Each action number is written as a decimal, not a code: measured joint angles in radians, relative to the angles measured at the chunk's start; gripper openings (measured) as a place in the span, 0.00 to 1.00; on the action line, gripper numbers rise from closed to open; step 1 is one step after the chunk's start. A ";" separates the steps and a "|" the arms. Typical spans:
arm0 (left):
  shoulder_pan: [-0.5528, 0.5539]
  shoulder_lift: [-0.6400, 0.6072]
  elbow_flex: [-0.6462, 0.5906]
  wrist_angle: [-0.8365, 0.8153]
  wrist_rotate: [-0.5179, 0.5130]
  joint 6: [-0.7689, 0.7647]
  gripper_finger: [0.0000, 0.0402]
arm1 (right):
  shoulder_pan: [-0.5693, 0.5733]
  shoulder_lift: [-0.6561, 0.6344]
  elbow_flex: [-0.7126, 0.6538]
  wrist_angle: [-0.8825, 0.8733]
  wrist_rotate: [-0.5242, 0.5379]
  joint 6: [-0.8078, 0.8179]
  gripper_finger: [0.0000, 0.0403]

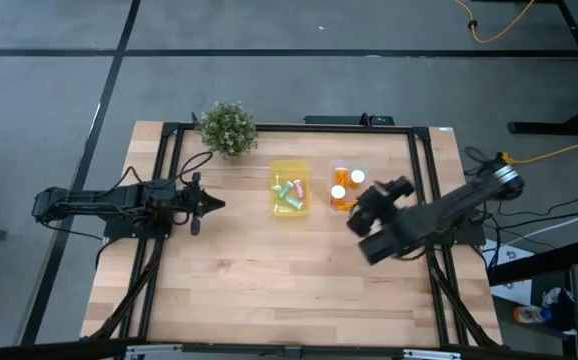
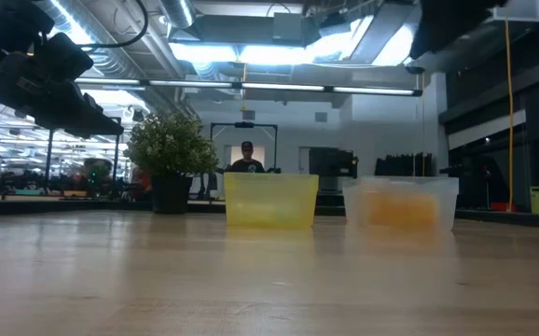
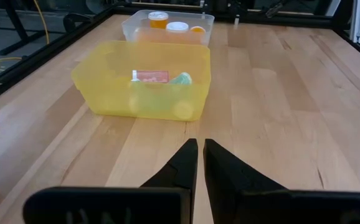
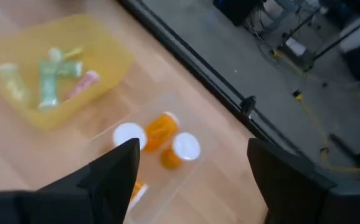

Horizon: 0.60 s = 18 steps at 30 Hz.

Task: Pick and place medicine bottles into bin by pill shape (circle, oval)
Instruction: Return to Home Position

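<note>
A yellow bin (image 1: 290, 188) holds several slim pastel vials (image 4: 49, 81); it also shows in the left wrist view (image 3: 144, 81). A clear bin (image 1: 347, 186) beside it holds orange bottles with white caps (image 4: 164, 140). My right gripper (image 4: 192, 168) is open and empty, above the clear bin (image 4: 167, 155), at the high view's right (image 1: 369, 205). My left gripper (image 3: 200, 152) (image 1: 209, 204) is shut and empty, left of the yellow bin, above the table.
A green potted plant (image 1: 227, 128) stands at the table's far left. A black frame (image 1: 289, 126) runs round the table edges. Bare wood (image 1: 289, 280) lies between the bins and the near edge. A person (image 2: 245, 159) shows far behind the table.
</note>
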 joint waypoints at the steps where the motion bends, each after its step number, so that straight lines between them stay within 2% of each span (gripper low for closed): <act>1: 0.000 0.000 0.000 0.000 0.000 0.000 0.06 | -0.003 -0.044 -0.034 0.005 0.009 0.027 0.74; 3: 0.000 0.000 0.000 0.000 0.000 0.000 0.06 | -0.004 -0.135 -0.115 0.040 0.034 0.075 0.74; 6: 0.000 0.000 0.000 0.000 0.000 0.000 0.06 | -0.003 -0.274 -0.258 0.188 0.073 0.091 0.74; 14: 0.000 0.000 0.000 0.000 0.000 0.000 0.06 | -0.028 -0.577 -0.679 0.875 0.091 -0.062 0.74; 16: 0.000 0.000 0.000 0.000 0.000 0.000 0.06 | -0.054 -0.631 -0.774 1.048 0.067 -0.120 0.74; 18: 0.000 0.000 0.000 0.000 0.000 0.000 0.06 | -0.092 -0.676 -0.862 1.239 0.000 -0.194 0.74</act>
